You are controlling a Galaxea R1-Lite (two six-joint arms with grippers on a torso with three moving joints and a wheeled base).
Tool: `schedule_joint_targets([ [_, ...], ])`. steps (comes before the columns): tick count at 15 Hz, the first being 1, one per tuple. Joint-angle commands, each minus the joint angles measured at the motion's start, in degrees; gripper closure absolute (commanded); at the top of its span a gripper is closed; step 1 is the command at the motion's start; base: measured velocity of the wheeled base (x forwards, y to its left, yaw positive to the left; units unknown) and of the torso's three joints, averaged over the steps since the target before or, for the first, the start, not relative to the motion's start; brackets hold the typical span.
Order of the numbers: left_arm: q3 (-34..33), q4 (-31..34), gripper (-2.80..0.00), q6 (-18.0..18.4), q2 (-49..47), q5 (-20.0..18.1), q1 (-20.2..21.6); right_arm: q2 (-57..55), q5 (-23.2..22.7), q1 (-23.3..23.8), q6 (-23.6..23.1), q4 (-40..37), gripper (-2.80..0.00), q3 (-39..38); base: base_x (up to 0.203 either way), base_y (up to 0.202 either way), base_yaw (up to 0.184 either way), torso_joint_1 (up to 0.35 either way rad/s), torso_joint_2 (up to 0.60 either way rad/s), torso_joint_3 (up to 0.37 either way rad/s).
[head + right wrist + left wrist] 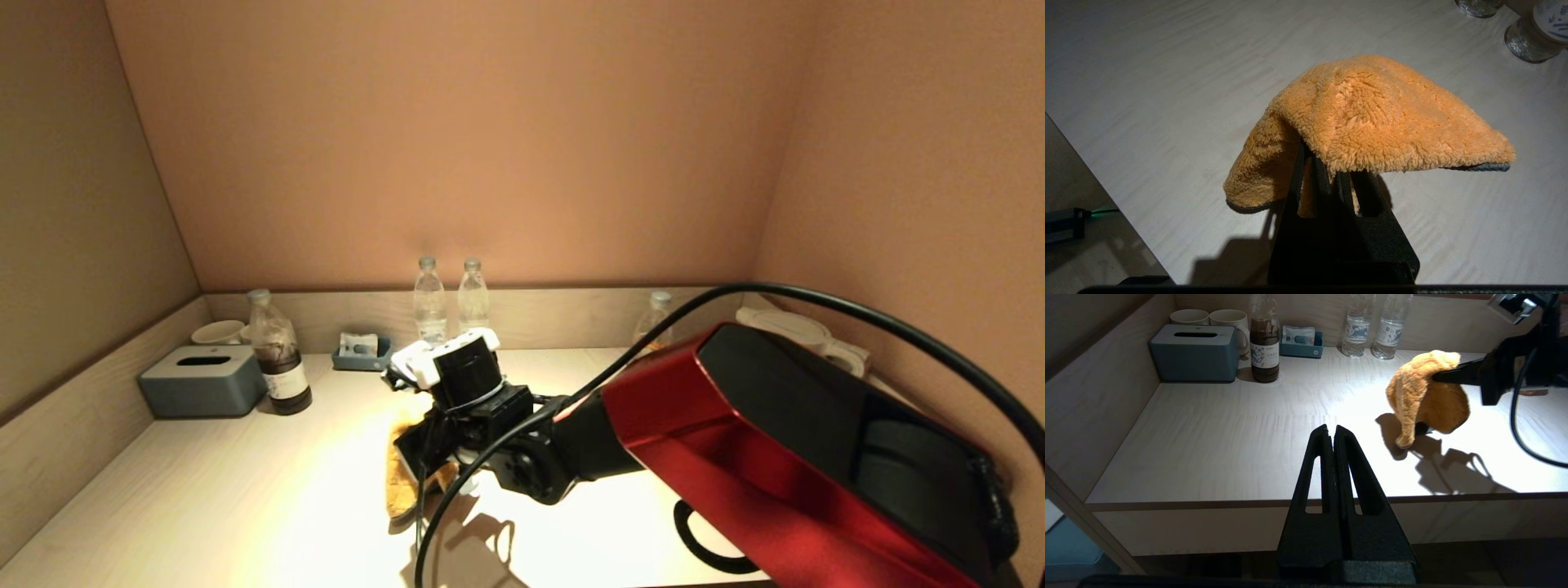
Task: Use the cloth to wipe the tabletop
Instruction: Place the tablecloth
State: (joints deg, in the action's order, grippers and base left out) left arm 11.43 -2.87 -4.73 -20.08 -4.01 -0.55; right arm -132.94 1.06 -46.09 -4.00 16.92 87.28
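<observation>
Right arm reaches in from the right across the tabletop (245, 482), wrist turned, its red link filling the near right of the head view. Right gripper (1327, 163) clamped on the cloth (1372, 118); the fingers are together with the orange pile draped over their tips and hanging down both sides. Cloth is held up over the middle of the tabletop, its lower corner at or just above the surface; contact cannot be told. Black cable (816, 298) loops over the right arm and down past the cloth.

Left gripper (1333, 433) sits parked off the front edge, above the tabletop level, fingers pressed together, nothing held.

Along the back wall: two clear bottles (445, 298) side by side, directly behind the cloth; a small blue tray (361, 357) with packets; a dark bottle (277, 355) just beside a grey tissue box (200, 380); two cups (1208, 316) behind the box. Another bottle (655, 314) and a white kettle (796, 331) stand at back right, partly hidden by the arm
</observation>
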Motion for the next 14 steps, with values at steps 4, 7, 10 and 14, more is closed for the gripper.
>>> schedule_joint_targets([
  [4,1.86,-7.45,0.00,-3.78,-15.95,-0.03,-0.06,-7.50,4.71,-3.21,-0.17,-7.50,0.00,12.19,0.000,0.000,0.000,0.000,0.00,0.000],
  [7,3.06,-12.49,0.00,-6.92,-25.29,-0.57,-0.06,-8.13,8.52,-3.48,0.31,-7.60,0.00,11.15,0.000,0.000,0.000,0.000,0.00,0.000],
  [10,4.33,-16.02,0.00,-10.58,-33.34,-2.52,-0.01,-6.46,8.55,-3.36,0.64,-7.31,0.00,8.09,0.000,0.000,0.000,0.000,0.00,0.000],
  [14,5.04,-23.24,0.00,-12.84,-44.73,-3.76,0.02,-6.55,8.60,-3.22,1.19,-7.16,0.00,6.23,0.000,0.000,0.000,0.000,0.00,0.000],
])
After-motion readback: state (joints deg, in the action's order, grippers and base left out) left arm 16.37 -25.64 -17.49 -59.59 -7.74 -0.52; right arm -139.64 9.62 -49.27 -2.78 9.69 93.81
